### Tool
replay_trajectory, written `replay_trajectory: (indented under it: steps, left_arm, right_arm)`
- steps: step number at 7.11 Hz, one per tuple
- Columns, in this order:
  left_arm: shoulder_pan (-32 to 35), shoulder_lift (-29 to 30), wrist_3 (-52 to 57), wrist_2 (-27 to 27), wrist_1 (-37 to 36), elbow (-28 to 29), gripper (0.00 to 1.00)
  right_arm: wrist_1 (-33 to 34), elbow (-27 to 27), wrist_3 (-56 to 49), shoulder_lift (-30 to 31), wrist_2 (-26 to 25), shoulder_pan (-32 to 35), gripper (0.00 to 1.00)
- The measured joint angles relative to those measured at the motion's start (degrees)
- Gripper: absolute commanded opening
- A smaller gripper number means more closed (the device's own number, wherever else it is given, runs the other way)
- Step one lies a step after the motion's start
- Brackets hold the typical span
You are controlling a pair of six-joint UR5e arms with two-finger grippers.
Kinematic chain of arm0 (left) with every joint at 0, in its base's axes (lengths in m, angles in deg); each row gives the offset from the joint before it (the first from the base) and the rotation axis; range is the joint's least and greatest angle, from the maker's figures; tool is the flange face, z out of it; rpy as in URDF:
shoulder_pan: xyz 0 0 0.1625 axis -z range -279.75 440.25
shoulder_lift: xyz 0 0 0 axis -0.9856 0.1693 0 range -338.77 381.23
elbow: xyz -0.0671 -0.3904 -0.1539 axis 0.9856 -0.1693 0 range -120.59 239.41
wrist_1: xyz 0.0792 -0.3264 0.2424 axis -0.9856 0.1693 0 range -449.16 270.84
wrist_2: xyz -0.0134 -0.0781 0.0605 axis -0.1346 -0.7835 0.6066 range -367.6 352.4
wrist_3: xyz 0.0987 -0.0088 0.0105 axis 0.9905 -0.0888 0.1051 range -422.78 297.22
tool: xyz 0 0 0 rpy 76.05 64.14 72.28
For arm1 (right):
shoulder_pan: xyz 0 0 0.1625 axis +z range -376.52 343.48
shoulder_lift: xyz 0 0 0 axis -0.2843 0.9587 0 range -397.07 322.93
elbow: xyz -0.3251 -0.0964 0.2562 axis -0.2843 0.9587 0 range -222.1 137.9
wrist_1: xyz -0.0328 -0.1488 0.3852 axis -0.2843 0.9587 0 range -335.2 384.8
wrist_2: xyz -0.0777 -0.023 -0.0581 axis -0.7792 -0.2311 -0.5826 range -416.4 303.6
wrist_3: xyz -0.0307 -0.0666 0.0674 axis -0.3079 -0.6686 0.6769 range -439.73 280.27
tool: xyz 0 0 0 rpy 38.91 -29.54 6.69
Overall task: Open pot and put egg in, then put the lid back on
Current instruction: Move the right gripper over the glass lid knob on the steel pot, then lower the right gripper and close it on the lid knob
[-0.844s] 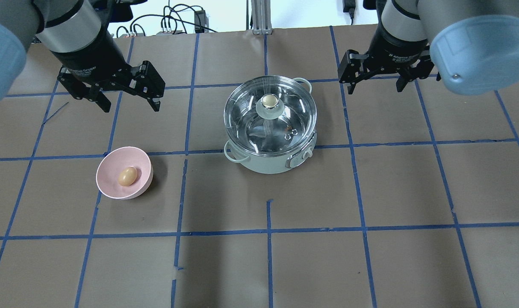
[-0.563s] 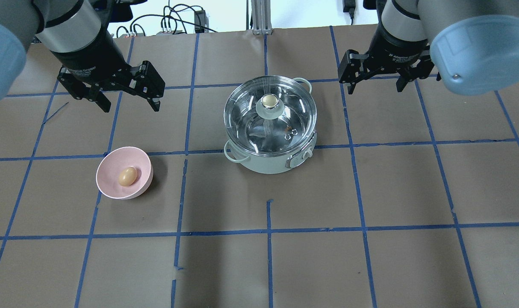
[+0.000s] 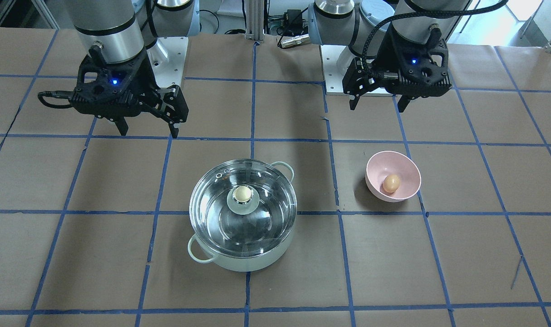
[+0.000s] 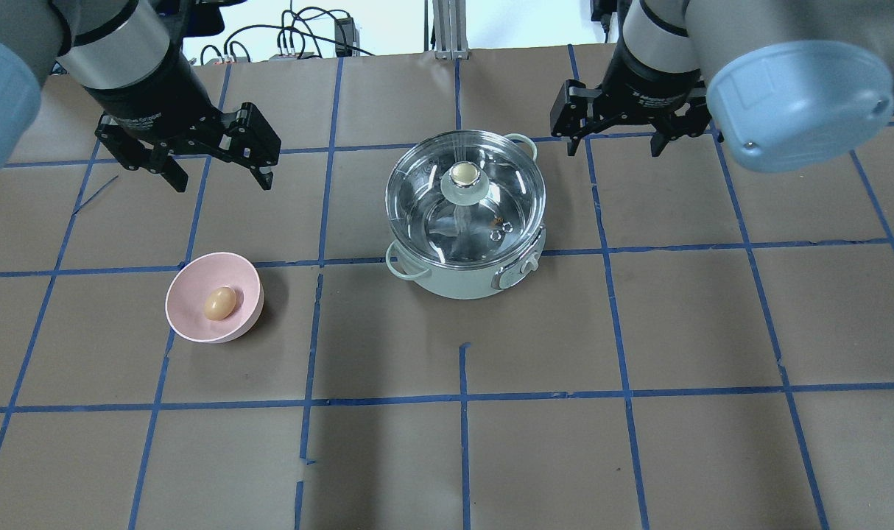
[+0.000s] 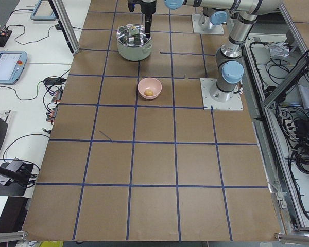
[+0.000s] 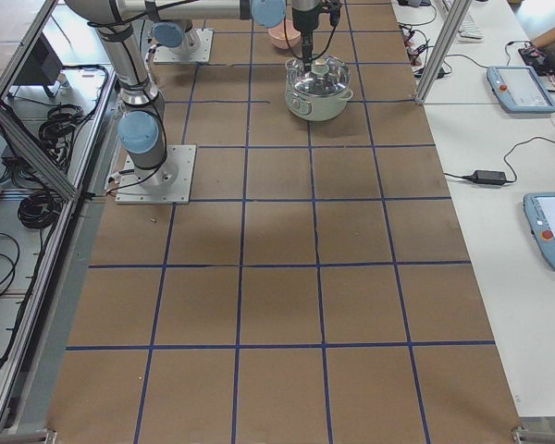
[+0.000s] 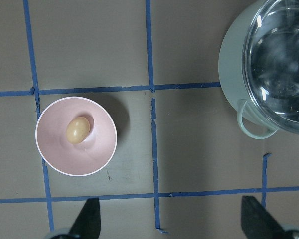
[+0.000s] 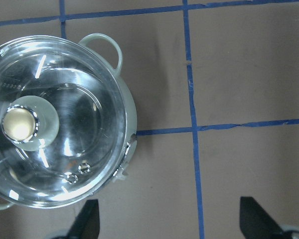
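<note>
My right jaws, wide open and empty like my left jaws, have slid along the far edge of the tabletop (image 4: 638, 331) toward the lid (image 4: 421, 202), probably to lift it.

A table (image 4: 712, 456) is covered in matt brown paper, slightly creased, with strips of blue tape (image 4: 463, 442) stuck on in a grid. The pot (image 4: 454, 283) has a smooth, pale mint coating with a soft sheen outside and mirror-bright steel inside. Its lid (image 4: 491, 193) is clear, glossy glass with a polished metal rim, and the knob (image 4: 462, 174) is a shiny beige-gold. A pink bowl (image 4: 189, 291) looks like smooth, satin plastic or ceramic. The egg (image 4: 219, 303) has a tan shell with a faint gloss. The left gripper (image 4: 221, 183) and right gripper (image 4: 613, 151) are matt black, plastic by the look.
</note>
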Motion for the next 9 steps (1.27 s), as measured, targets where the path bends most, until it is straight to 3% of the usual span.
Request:
replay_trajectory:
  steps: [4, 7, 8, 9]
  left_arm:
    - [-0.1, 0.0, 0.0, 0.0, 0.0, -0.1, 1.00]
    - [-0.1, -0.1, 0.1, 0.1, 0.1, -0.1, 1.00]
    - [-0.1, -0.1, 0.1, 0.0, 0.1, -0.2, 1.00]
    - [0.0, -0.1, 0.1, 0.0, 0.1, -0.2, 1.00]
  right_arm:
    - [14.2, 0.5, 15.4, -10.5, 0.6, 9.5, 0.99]
    - [17.6, 2.5, 19.7, -16.3, 0.6, 11.8, 0.96]
    - [17.8, 3.5, 20.4, -17.7, 0.6, 12.2, 0.86]
    - [17.8, 3.9, 20.8, -18.3, 0.6, 12.6, 0.64]
